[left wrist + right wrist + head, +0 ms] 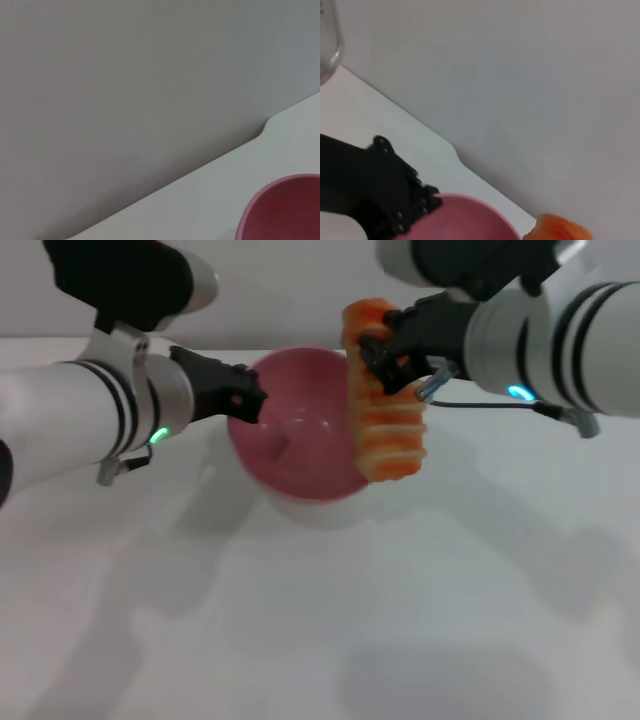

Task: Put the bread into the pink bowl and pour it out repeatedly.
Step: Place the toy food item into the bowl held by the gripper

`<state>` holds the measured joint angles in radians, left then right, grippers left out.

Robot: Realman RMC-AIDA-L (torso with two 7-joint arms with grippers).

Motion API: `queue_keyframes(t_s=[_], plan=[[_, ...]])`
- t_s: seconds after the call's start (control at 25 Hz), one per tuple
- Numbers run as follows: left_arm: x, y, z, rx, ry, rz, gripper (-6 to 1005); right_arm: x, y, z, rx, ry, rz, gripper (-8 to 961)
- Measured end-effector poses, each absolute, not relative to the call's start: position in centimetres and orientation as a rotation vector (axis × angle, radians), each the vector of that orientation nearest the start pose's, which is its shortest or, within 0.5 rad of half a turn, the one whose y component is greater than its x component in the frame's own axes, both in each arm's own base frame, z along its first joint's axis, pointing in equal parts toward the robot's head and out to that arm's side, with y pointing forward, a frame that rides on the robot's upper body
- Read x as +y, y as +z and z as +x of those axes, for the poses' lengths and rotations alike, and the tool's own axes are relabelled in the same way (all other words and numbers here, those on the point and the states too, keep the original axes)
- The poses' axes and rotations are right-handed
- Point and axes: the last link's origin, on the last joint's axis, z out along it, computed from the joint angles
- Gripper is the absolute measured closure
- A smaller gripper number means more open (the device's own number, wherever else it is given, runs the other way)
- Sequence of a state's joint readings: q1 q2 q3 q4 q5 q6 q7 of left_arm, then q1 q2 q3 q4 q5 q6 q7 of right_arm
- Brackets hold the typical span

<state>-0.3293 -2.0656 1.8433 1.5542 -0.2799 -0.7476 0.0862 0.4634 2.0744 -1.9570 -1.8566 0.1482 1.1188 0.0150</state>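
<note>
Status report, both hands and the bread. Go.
Left hand on pink bowl rim. Right hand shut on bread, held upright at bowl's edge. Nothing in the way.

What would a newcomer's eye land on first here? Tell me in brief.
The striped orange and cream bread, held upright in the right gripper over the right rim of the pink bowl, stands out first. Next comes the bowl itself, held up above the back of the white table, with the left gripper clamped on its left rim.
</note>
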Motion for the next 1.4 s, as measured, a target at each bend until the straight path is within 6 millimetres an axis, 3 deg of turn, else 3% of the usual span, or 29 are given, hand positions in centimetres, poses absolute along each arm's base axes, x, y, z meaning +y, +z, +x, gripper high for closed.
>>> queue_keyframes(t_s=[0.32,0.64,0.8,1.0,1.24,1.4], plan=[[35.8,-3.4,-13.6,-0.659,-0.100,-2.207,959,34.6,-4.5,7.1,0.436,-0.011,-2.301,699],[35.6,-3.7,-13.4,-0.653,-0.099,-2.218,959,34.1,-5.0,6.4,0.399,0.023,-2.321,777],[35.7,-3.6,-13.4,-0.654,-0.100,-2.214,959,33.6,-4.8,6.3,0.388,0.042,-2.316,757],[35.8,-3.5,-13.5,-0.650,-0.099,-2.208,959,33.5,-4.5,6.5,0.415,0.059,-2.304,488],[36.1,-3.2,-13.5,-0.621,-0.106,-2.197,959,33.6,-4.1,7.0,0.480,0.064,-2.281,361],[36.4,-3.0,-14.1,-0.548,-0.071,-2.166,959,34.5,-1.3,8.3,0.573,0.100,-2.118,276]])
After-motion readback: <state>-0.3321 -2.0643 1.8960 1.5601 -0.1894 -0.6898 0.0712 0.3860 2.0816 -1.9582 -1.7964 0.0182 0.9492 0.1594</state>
